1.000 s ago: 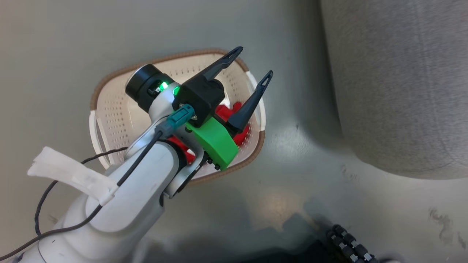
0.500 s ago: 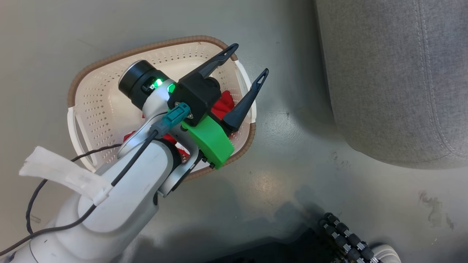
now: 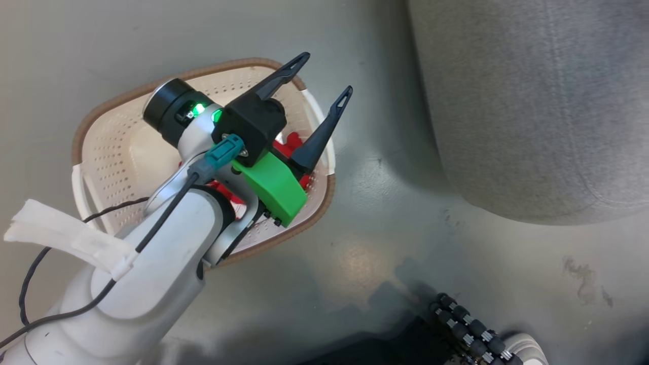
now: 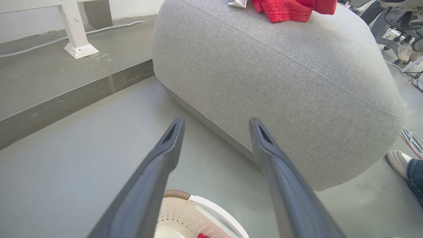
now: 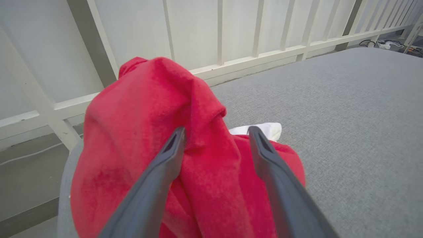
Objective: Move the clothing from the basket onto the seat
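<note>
1. Red fleecy cloth: the garment on the seat (image 5: 148, 138) lay heaped near the cushion's edge, with a white panel (image 5: 264, 128) showing at its far side. From the left wrist view I saw it on top of the cushion, a white tag (image 4: 238, 2) just beside it.
2. Garment in the basket (image 3: 290, 142): red and crumpled, it lay on the bottom and was mostly hidden beneath my left arm.
3. Basket (image 3: 116, 152): cream perforated plastic with a brown rim and white side handles. It stood on the floor, near the seat but apart from it.
4. Seat (image 3: 532, 101): a large grey woven cushion with rounded edges and a stitched seam.
5. Left gripper (image 3: 326, 72): the fingers were spread wide with nothing between them. It hung above the end of the basket nearer the seat, and its tips pointed toward the cushion.
6. Right gripper (image 5: 216, 129): the fingers stood wide apart over the garment on the seat, with red cloth filling the gap behind them. I saw no pinch on the fabric, and I could not tell whether either finger touched it.
7. Floor (image 3: 385, 223): grey-green and glossy, with scuff marks.
8. Railing (image 5: 218, 33): white slats behind the seat.
9. Shoe (image 4: 398, 162): pale, on a person's foot below a denim leg, on the floor beside the seat.
</note>
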